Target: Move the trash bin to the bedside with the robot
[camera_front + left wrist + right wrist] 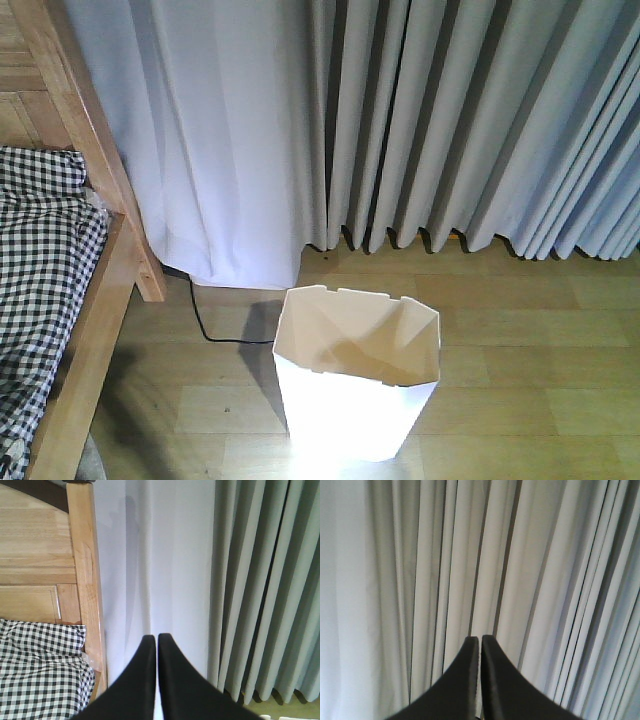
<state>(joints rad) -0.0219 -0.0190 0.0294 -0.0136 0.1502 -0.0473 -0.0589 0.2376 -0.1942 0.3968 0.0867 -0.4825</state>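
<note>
One trash bin (355, 395) upright on floor (520, 400), near bed (60, 300).

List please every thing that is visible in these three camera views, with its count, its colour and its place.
trash bin: one, white, upright on the floor, right of the bed, apart from it.
bed: one, light-brown wooden frame, left edge of the front view.
checked cover: one, black and white, lying on the bed.
curtains: pale grey, pleated, hanging behind the bin down to the floor.
cable: one, black, on the floor below the curtain hem.
floor: light wood planks.
left gripper: black, shut, holding nothing.
right gripper: black, shut, holding nothing, facing the curtains.
</note>
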